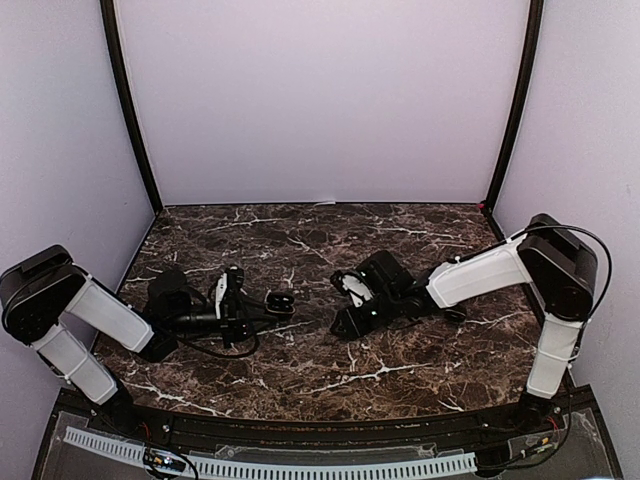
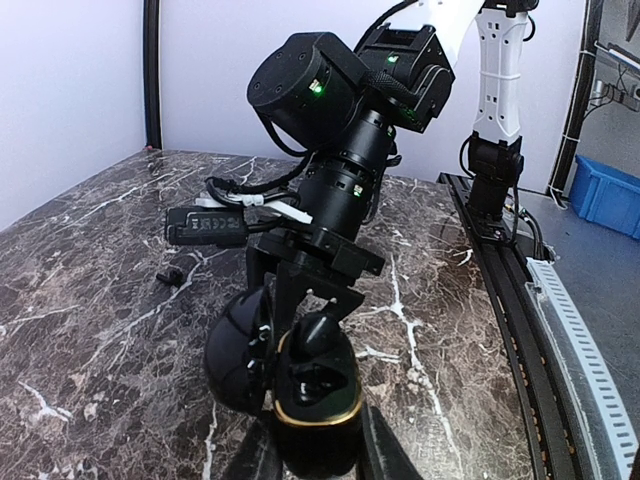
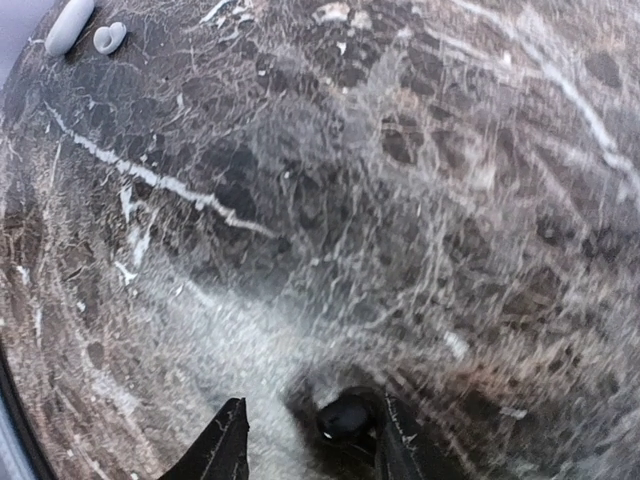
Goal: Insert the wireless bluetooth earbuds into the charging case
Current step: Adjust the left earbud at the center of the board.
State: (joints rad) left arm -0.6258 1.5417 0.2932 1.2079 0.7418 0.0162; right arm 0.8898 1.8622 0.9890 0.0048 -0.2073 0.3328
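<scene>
The small black rounded earbud (image 3: 346,416) shows at the tip of the right pincer (image 3: 312,404), between its two dark fingers. It lies against one finger, and a clear gap separates it from the other finger, so this pincer is released and not clasping the bud. The wrist view there is blurred, but the bud lies on the bench, not in a socket. Off to the left of this pincer is the black egg-shaped charging case with a gold rim (image 2: 318,405). The case is open, with its rounded black lid (image 2: 238,352) turned up to one side. The right pincer's fingertips reach down close to the bench. The left pincer (image 1: 268,305) is clenched on the lower body of the case and holds it above the dark brown marble-patterned bench (image 1: 400,370), near the middle of the bench. On the bench beside the case lie some tiny black bits (image 2: 170,275), too small to identify. Well apart from them, near an edge of the bench, a white oblong pebble-like thing (image 3: 70,25) lies with a small white bud (image 3: 108,38) just beside it.
</scene>
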